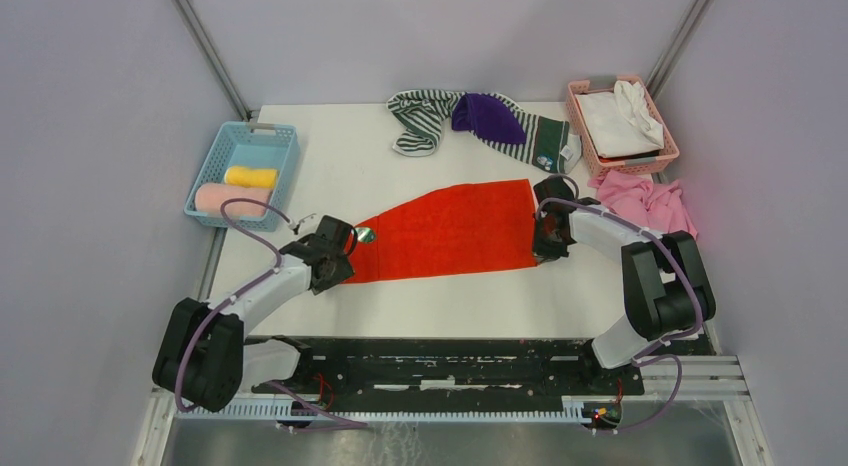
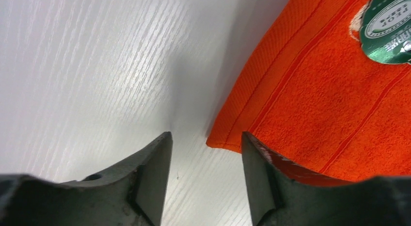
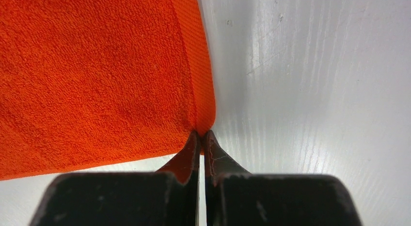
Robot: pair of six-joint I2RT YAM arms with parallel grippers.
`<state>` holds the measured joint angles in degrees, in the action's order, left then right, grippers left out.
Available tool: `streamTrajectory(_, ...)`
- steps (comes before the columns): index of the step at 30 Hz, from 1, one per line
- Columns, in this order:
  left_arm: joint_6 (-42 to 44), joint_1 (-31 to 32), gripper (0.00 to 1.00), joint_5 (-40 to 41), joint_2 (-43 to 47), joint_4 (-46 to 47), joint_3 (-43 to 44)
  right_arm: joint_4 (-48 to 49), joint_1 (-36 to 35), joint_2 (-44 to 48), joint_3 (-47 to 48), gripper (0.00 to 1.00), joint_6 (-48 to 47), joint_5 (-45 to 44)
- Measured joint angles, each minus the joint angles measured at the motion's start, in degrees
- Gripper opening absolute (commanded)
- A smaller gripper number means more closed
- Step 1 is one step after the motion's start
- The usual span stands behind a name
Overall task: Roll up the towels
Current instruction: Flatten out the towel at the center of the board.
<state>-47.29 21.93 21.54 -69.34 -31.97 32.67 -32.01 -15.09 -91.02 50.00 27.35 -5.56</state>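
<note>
The orange-red towel (image 3: 97, 66) is fuzzy terry cloth, with a flatter woven band along the hem. Its round tag (image 2: 387, 27) looks glossy. The desk (image 2: 87, 66) is white with a fine wood-grain texture and a soft sheen. The fingers (image 2: 150, 187) are matt black and pretty scuffed. The blue basket (image 1: 205, 169) upper left and the pink basket (image 1: 630, 167) upper right look like plastic lattice.

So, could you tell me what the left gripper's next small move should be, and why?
Probably close the left gripper on the near corner of the orange-red towel. Its jaws stand open with that corner in the gap between the tips, while the right gripper is shut on the towel's other near corner.
</note>
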Motion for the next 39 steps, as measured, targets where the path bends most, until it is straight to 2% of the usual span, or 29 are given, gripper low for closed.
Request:
streamTrajectory(6, 0.1, 0.0, 0.43, -0.2, -4.0, 1.3, 1.2, 0.2, 0.1, 0.2, -0.2, 0.01, -0.2, 0.5)
streamTrajectory(8, 0.1, 0.0, 0.32, -0.2, -4.7, 1.9, 1.5, 0.2, 0.1, 0.3, -0.2, 0.00, -0.2, 0.5)
streamTrajectory(11, 0.2, 0.0, 0.08, -0.5, -5.0, 2.9, 1.5, 0.1, 0.2, 0.5, -0.3, 0.00, -0.2, 0.7)
streamTrajectory(12, 0.1, -0.1, 0.03, -0.6, -5.0, 3.2, 1.5, -0.1, 0.2, 0.6, -0.3, 0.00, -0.2, 0.7)
streamTrajectory(15, 0.2, -0.1, 0.03, -0.7, -4.4, 2.8, 1.8, -1.5, 0.1, 1.8, -0.3, 0.00, -0.2, 0.8)
streamTrajectory(18, 0.2, 0.0, 0.03, -0.6, -1.3, -1.4, 3.8, -4.7, 0.1, 5.6, 0.3, 0.00, -0.5, 0.5)
streamTrajectory(29, 0.3, 0.0, 0.04, 2.5, 24.1, -15.8, 26.2, -21.0, 0.1, 31.5, 14.2, 0.00, -2.1, -0.4)
streamTrajectory(35, 0.3, 0.2, 0.04, 0.7, 29.6, -22.6, 33.3, -30.1, -0.1, 41.4, 24.3, 0.01, -2.4, 2.2)
streamTrajectory(39, 0.6, 0.3, 0.05, -0.5, 29.1, -23.2, 34.2, -32.7, -0.1, 43.3, 27.4, 0.00, -2.4, 2.8)
